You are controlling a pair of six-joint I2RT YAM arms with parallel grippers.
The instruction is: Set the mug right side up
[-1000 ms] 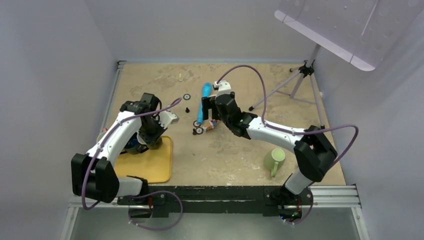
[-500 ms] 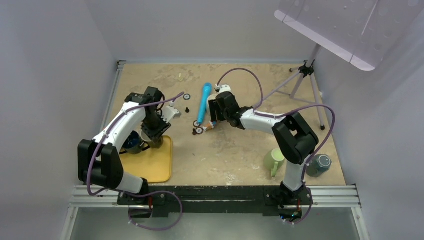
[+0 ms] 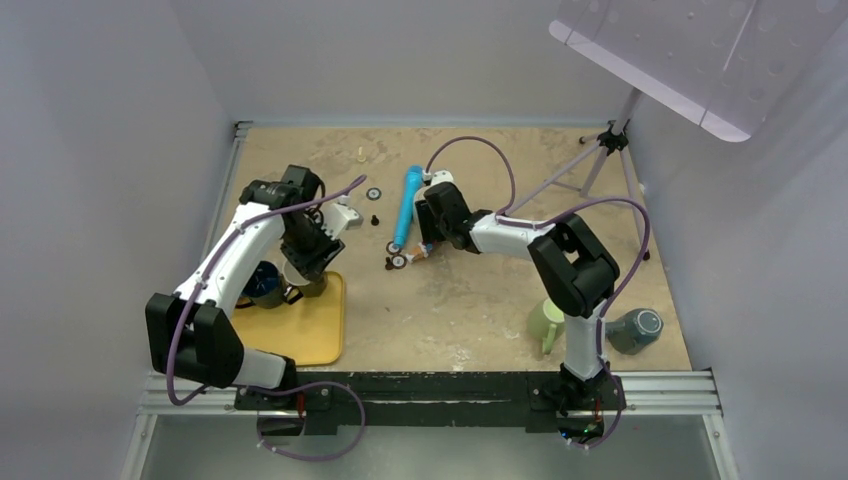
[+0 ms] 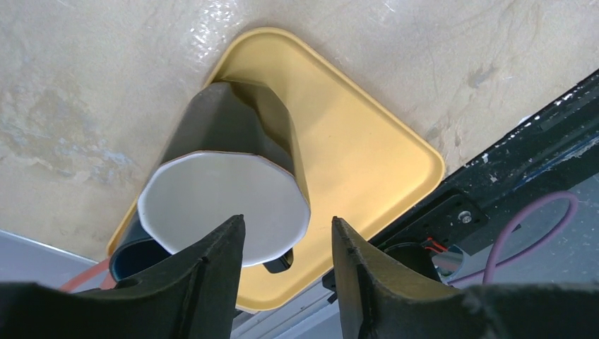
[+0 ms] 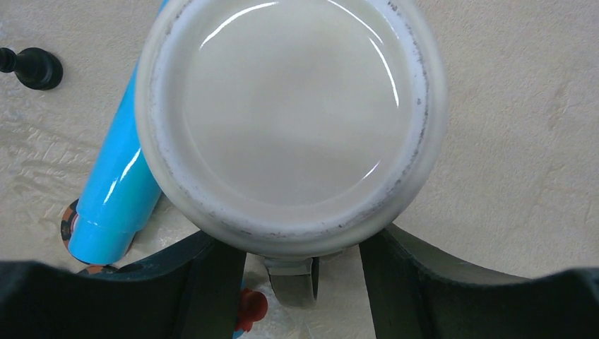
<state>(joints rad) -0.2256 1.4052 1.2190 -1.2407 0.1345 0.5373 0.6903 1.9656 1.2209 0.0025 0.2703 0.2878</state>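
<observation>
A white mug stands upside down on the table, base facing the right wrist camera, its handle pointing toward me. My right gripper is open, fingers reaching down on either side of the handle without touching it; in the top view it hides the mug. A dark mug with a white inside stands upright on the yellow tray. My left gripper is open above its near edge, also seen in the top view.
A blue tube lies just left of the white mug, with small wheels and black pegs near it. A dark blue mug sits at the tray's left. A green mug and a grey mug are front right. A tripod stands back right.
The right arm's elbow has swung left and back, uncovering the grey mug at front right; its gripper moved down. The left gripper has turned a little over the tray.
</observation>
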